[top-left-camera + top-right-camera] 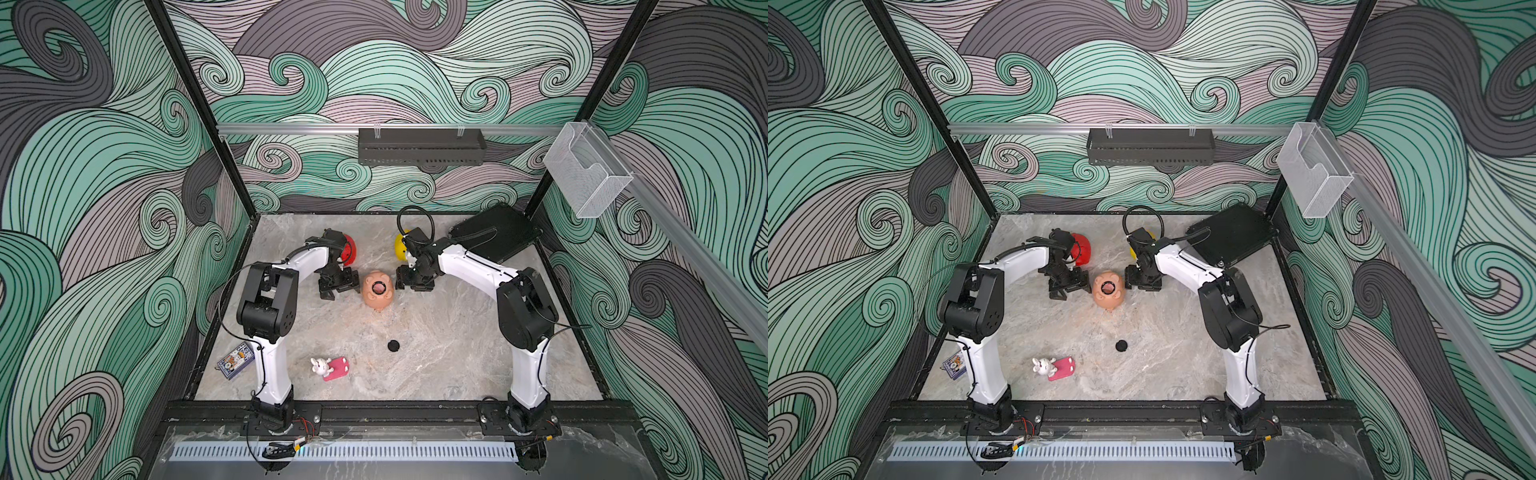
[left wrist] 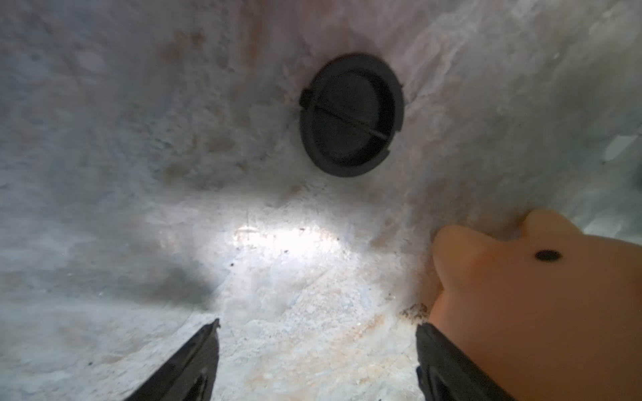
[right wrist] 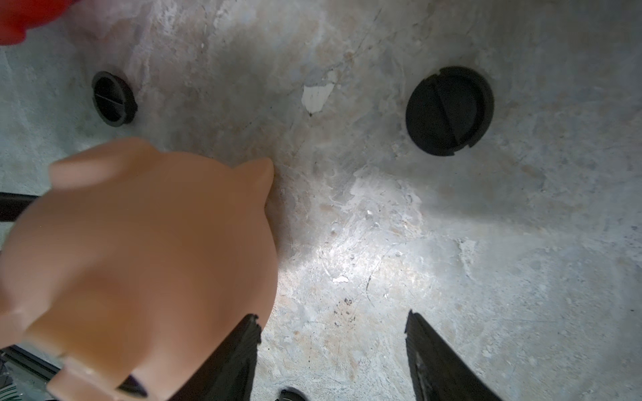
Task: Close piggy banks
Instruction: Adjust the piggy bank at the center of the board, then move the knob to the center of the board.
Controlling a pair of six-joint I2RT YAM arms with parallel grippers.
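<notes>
At mid-table: peach-pink round plastic piggy bank [image 1: 376, 302] on back, belly hole [image 1: 378, 287] up, unplugged. Left gripper [image 2: 318, 326], right gripper [image 3: 333, 316] both spread, empty, flanking it. Black round plastic plug [image 1: 393, 345] lies apart, nearer front. Best way: pinch by ridge, seat level, press while other gripper braces pig.

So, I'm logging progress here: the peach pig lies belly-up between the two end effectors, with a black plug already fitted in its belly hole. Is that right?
Not quite. The peach pig does lie belly-up between the left end effector and right end effector, but both top views show its belly hole open; a black plug lies loose on the table.
</notes>
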